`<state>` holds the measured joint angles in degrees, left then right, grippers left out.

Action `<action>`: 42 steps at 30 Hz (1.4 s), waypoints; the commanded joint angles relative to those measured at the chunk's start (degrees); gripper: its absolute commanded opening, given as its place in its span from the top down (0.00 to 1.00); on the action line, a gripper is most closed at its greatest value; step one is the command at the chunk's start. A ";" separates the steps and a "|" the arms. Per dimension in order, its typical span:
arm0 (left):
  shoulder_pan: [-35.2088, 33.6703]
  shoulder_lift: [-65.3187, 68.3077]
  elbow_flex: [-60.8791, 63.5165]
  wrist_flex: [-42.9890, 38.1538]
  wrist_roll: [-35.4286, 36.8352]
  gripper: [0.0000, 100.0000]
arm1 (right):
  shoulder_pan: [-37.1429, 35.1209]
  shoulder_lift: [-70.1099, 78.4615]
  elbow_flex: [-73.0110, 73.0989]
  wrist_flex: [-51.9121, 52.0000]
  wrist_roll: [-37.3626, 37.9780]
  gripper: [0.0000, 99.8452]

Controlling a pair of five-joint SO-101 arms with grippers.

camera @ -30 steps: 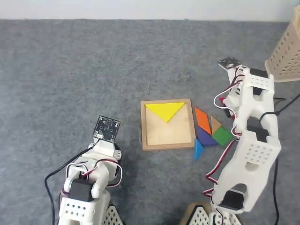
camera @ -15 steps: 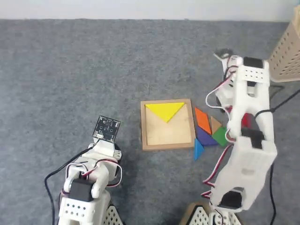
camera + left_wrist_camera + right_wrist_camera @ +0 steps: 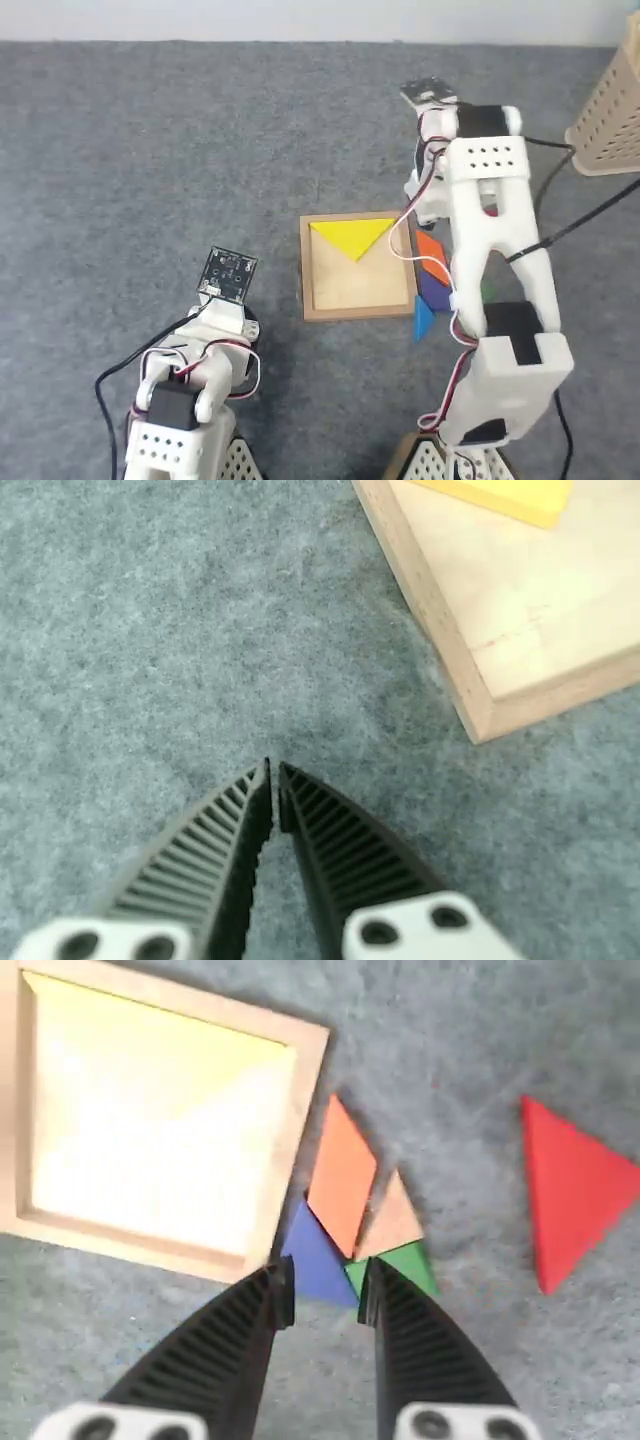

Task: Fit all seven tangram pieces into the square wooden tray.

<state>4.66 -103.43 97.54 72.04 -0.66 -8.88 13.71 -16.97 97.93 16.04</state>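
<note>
The yellow triangle (image 3: 352,236) lies in the square wooden tray (image 3: 306,270), long edge against the far wall, tip pointing toward the arms. Outside it the orange parallelogram (image 3: 342,1175) runs roughly along the tray wall (red triangle (image 3: 570,1190) well apart), below the right end effector (image 3: 325,1285), its jaws slightly parted; the left end effector (image 3: 274,772), pinched together, hangs by a tray corner
</note>
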 commanded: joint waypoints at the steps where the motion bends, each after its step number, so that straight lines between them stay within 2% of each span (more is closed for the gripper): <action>1: -0.18 -1.14 -1.01 0.35 0.44 0.99 | 6.29 -3.47 -2.73 1.36 16.53 0.84; 5: -0.18 -1.14 -1.01 0.35 0.44 0.99 | 16.22 1.54 -2.81 0.92 31.38 0.71; 8: -0.18 -1.14 -1.01 0.35 0.44 0.99 | 18.33 7.52 -2.81 -0.84 36.57 0.66; 17: -0.18 -1.14 -1.01 0.35 0.44 0.99 | 19.56 17.10 -2.99 -14.29 37.27 0.66; 27: -0.18 -1.14 -1.01 0.35 0.44 0.99 | 22.29 21.41 -3.08 -20.53 38.86 0.66; 37: -0.18 -1.14 -1.01 0.35 0.44 0.99 | 22.11 24.75 -2.99 -21.58 38.68 0.66; 39: -0.18 -1.14 -1.01 0.35 0.44 0.99 | 22.20 25.71 -2.90 -20.53 38.51 0.69; 42: -0.18 -1.14 -1.01 0.35 0.44 0.99 | 22.20 26.95 -2.90 -19.03 37.54 0.83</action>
<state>4.66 -103.43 97.54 72.04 -0.66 12.92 40.18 -18.64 77.19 54.11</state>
